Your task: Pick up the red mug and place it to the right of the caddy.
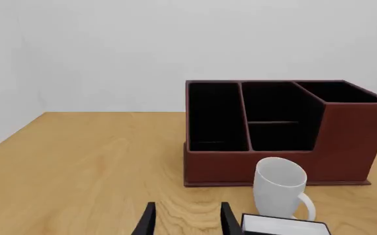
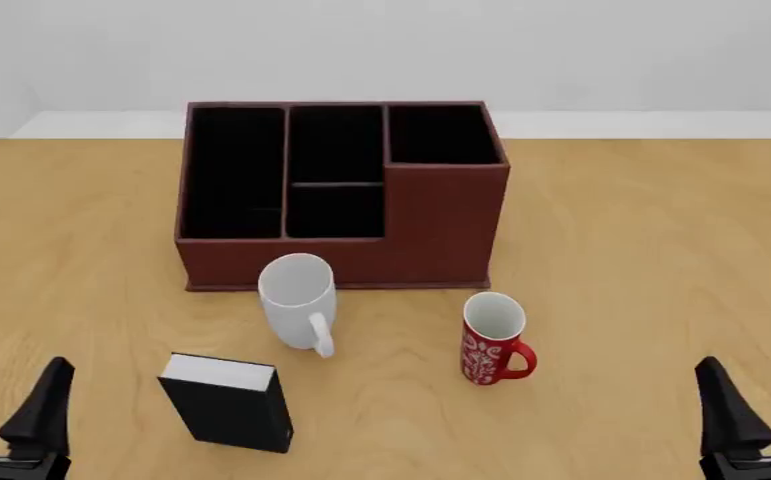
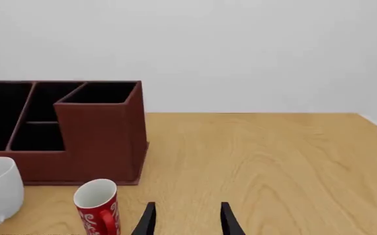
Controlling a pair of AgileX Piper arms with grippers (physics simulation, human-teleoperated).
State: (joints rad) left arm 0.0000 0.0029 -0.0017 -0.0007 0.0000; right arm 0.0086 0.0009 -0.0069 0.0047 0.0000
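Our left gripper (image 2: 9, 405) and right gripper (image 2: 755, 400) sit spread and empty at the front view's bottom corners; the red mug (image 2: 493, 339) stands lower-center, just before the caddy (image 2: 341, 195).

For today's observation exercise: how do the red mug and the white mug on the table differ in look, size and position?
The red mug is red with a white swirly pattern; the white mug is plain white. The red mug looks smaller than the white mug. The red mug stands near the caddy's right front corner, the white mug before the caddy's middle. The red mug's handle points right, the white mug's toward the camera. Both stand upright, untouched, each with one handle.
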